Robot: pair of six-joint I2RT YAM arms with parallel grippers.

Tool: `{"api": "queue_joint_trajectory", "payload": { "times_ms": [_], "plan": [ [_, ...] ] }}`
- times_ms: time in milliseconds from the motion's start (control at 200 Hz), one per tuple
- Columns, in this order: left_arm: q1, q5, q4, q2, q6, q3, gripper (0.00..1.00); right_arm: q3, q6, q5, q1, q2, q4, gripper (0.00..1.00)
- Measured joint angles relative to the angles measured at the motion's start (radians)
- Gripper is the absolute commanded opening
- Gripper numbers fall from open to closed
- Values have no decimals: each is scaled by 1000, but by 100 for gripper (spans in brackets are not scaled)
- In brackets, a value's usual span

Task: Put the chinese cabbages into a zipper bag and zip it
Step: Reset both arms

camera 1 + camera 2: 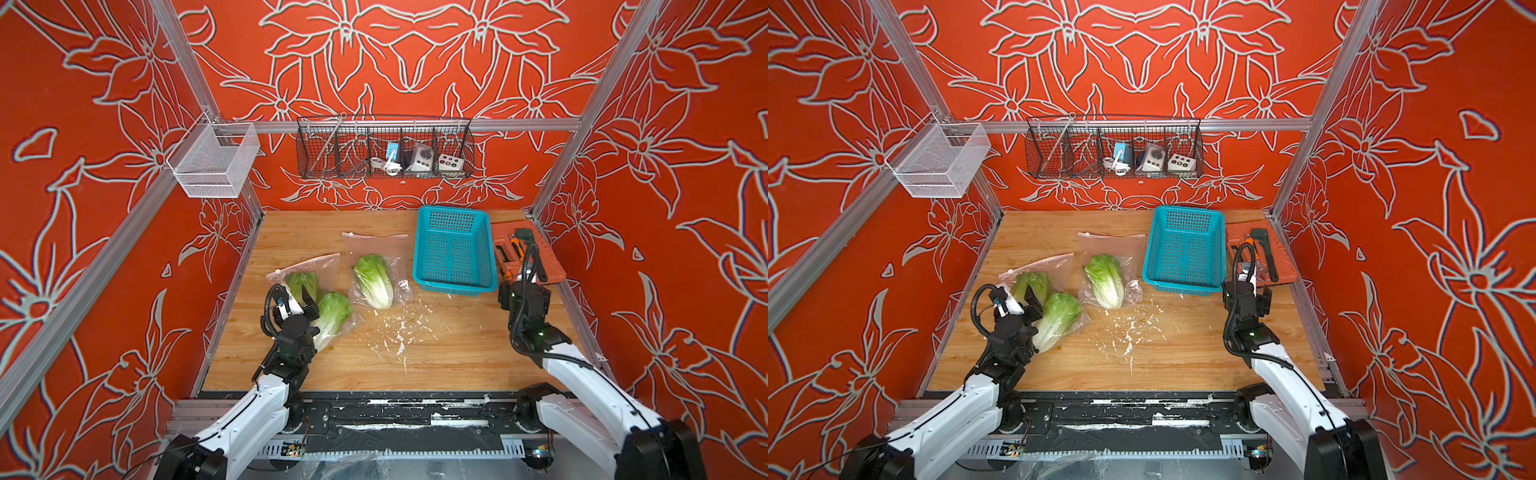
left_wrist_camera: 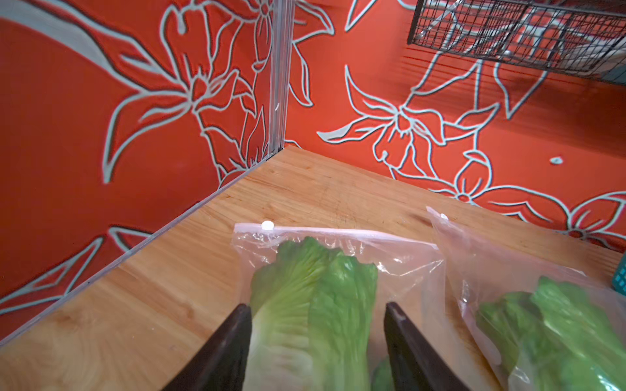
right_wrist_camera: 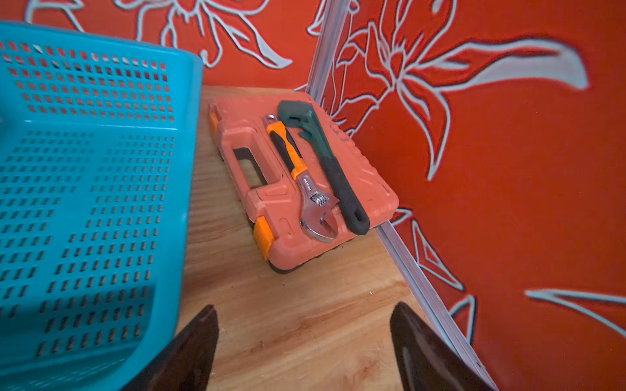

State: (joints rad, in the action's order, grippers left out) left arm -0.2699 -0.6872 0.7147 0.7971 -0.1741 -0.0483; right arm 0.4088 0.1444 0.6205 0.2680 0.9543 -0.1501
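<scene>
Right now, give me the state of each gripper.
Left gripper: open, fingers either side of a bagged cabbage.
Right gripper: open, empty, beside the blue basket.

The left pincer [image 2: 316, 306] has its two dark fingers [image 2: 230, 345] spread apart. Between them shows a green cabbage [image 2: 315, 287] inside a clear bag [image 2: 406, 267]. Ahead of the fingers, the bag's white slider [image 2: 267, 225] sits at one end of the zipper. Beside the pincer lies a second bag [image 2: 474, 243] with another cabbage [image 2: 559, 325] in it. Both bags rest on the wooden table [image 2: 152, 287].
</scene>
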Motion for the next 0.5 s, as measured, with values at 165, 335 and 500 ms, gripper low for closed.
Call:
{"api": "queue_joint_trajectory", "payload": {
  "times_ms": [165,335,500],
  "plan": [
    [78,40,129,133,2,39,64,-40,3,29,-12,122,-162,81],
    [169,102,269,303,-1,32,64,-58,-9,31,-52,251,-297,81],
    [222,163,374,421,-6,28,65,-77,-63,3,-68,302,-408,81]
  ]
}}
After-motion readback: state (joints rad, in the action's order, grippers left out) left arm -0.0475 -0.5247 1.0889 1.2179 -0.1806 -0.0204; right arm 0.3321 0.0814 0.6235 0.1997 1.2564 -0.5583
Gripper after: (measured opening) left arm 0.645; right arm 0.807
